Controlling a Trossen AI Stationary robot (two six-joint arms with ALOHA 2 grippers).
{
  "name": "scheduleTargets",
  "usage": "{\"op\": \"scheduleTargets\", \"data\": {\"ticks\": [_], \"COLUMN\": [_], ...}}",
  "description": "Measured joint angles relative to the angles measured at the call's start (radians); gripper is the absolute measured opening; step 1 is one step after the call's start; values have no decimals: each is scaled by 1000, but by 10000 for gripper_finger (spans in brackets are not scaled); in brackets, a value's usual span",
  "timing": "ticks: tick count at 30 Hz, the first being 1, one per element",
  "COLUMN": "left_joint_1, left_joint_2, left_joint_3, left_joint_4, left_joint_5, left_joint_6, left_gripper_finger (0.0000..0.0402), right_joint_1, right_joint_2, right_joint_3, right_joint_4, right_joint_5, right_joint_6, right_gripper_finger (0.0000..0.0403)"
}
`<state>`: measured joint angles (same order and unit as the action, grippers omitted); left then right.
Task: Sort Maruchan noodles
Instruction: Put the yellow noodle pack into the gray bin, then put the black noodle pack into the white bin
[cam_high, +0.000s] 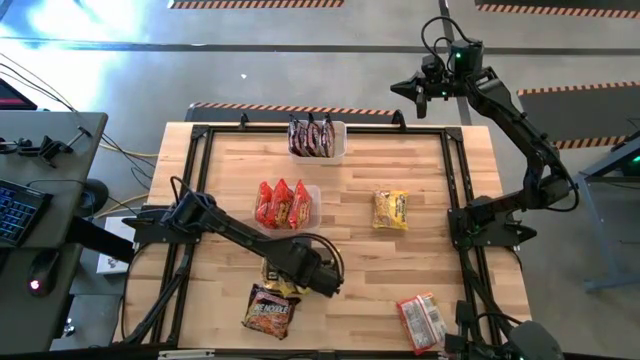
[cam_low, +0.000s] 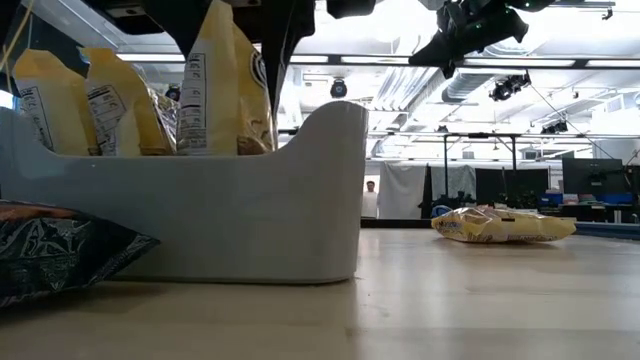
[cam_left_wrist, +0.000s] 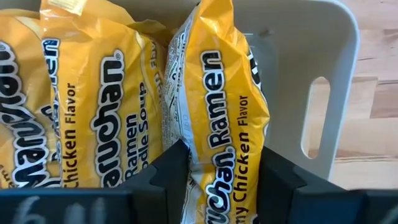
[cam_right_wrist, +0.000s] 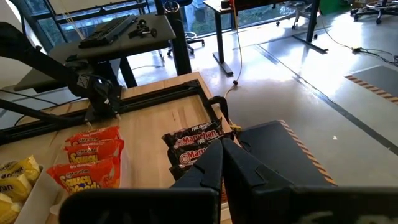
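- Left hand (cam_left_wrist: 217, 177) sits down in the near tub (cam_left_wrist: 323, 56), fingers (cam_left_wrist: 168, 177) either side of an upright yellow packet (cam_left_wrist: 217, 124); whether they grip it or merely flank it, I can't tell.
- Tight on one side, where more yellow packets (cam_left_wrist: 93, 106) stand; the tub wall is near on the other.
- Outward: red packets (cam_high: 281, 203) in the middle tub, dark packets (cam_high: 312, 136) in the far tub.
- Loose on the worktop (cam_high: 420, 170): one yellow (cam_high: 390, 210), one red (cam_high: 421, 321), one dark (cam_high: 268, 310).
- Right hand (cam_high: 404, 87), closed and empty, hangs past the worktop's far edge.

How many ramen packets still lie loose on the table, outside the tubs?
3: yellow packet at mid-right, red packet near the right front edge, dark packet at the front. The left arm may hide more.
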<state>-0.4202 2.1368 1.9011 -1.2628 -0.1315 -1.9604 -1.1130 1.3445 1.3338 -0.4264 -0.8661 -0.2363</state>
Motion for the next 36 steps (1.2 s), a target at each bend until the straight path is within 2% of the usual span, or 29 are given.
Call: {"op": "scheduleTargets", "data": {"ticks": [16,25,30,32,36], "left_joint_1": [8,7,-17,-38,-70], "left_joint_2": [-22,-92,-175,-214,-291], "left_joint_3": [2,82,97,91,45], "left_joint_4": [-36,-106,-21,42,59], "left_joint_5": [45,-10,-106,-176,-299], "left_joint_6": [135,322,479,559,639], "left_gripper_finger": [203,209,192,172,119], "right_joint_1": [0,0,0,0,14], "right_joint_2": [0,0,0,-2,-34], "right_joint_3": [0,0,0,0,0], "right_joint_4": [-3,-3,-3,-14,-62], "right_joint_5": [-1,-5,-9,-9,35], "right_joint_6": [0,0,0,-6,-63], "right_gripper_finger": [0,0,0,0,0]}}
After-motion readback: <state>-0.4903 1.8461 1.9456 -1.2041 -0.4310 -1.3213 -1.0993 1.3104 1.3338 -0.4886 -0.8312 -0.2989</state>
